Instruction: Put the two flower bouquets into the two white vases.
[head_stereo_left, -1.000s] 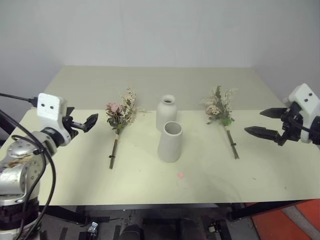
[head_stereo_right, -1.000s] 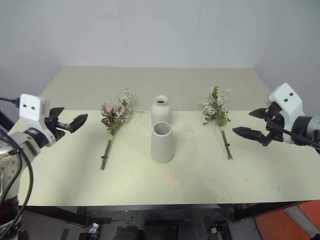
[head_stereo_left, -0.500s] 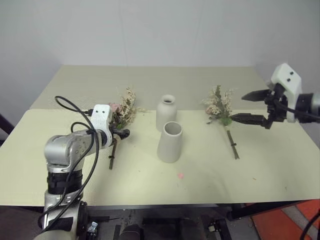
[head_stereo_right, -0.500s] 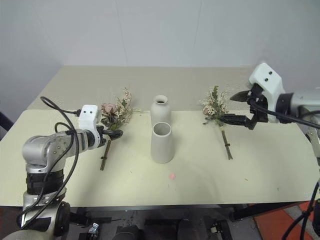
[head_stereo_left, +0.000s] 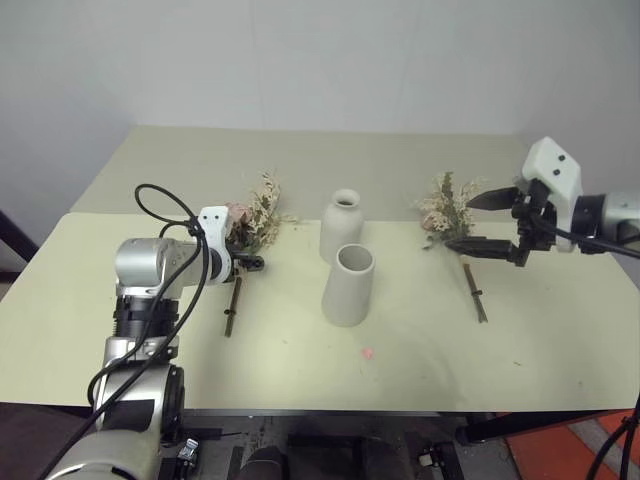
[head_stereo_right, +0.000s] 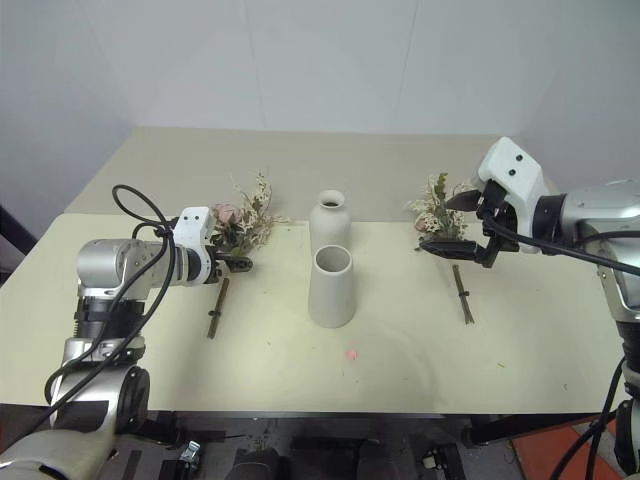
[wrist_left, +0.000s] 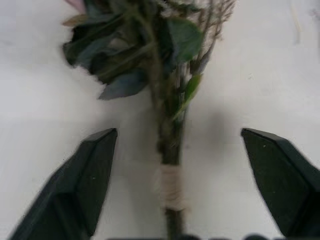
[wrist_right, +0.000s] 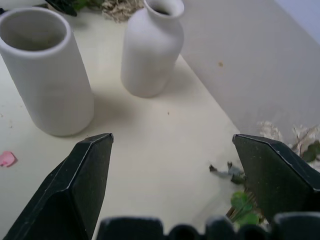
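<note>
Two flower bouquets lie flat on the table. The left bouquet (head_stereo_left: 252, 218) has its bound stem (wrist_left: 170, 185) between the fingers of my left gripper (head_stereo_left: 250, 262), which stands open and low over it, fingers clear of the stem. The right bouquet (head_stereo_left: 446, 208) lies under my right gripper (head_stereo_left: 465, 222), which hovers open well above its leaves. Between the bouquets stand the two white vases: the bottle-shaped vase (head_stereo_left: 342, 224) behind and the wide-mouthed vase (head_stereo_left: 348, 286) in front. In the right wrist view, the bottle vase (wrist_right: 152, 47) and the wide vase (wrist_right: 47, 70) show beyond the open fingers.
A small pink petal (head_stereo_left: 367, 352) lies on the cream table (head_stereo_left: 520, 350) in front of the wide vase. A black cable (head_stereo_left: 165, 200) loops off my left arm. A plain wall closes off the far side of the table.
My left gripper dropped and reached in to straddle the left bouquet's stem, its fingers narrowing a little. My right gripper swung left to hover over the right bouquet. The camera shifted slightly.
</note>
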